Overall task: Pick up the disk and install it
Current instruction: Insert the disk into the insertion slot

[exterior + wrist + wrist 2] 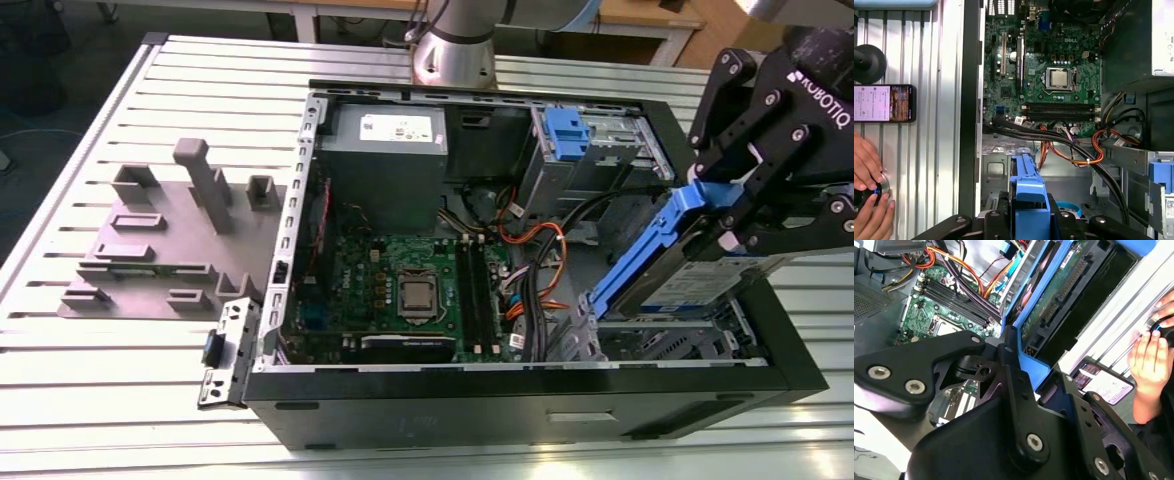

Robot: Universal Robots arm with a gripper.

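- Bright, even light from above washed the ribbed desk [94, 380] pale
- Soft shadow filled the computer case [534, 398]
- The black tool [763, 230] carried faint highlights on its links

disk [674, 272]: silver drive with a blue-and-white label in a blue carrier frame. It is lifted, stood on edge and tilted, at the right of the frame in the exterior view, over the lower right corner of the open case [507, 378]. It is clamped between black fingers [761, 220]. In the second wrist view the disk [1051, 310] shows its green circuit-board side. In the first wrist view the disk [1028, 197] is seen edge-on, blue frame leading.
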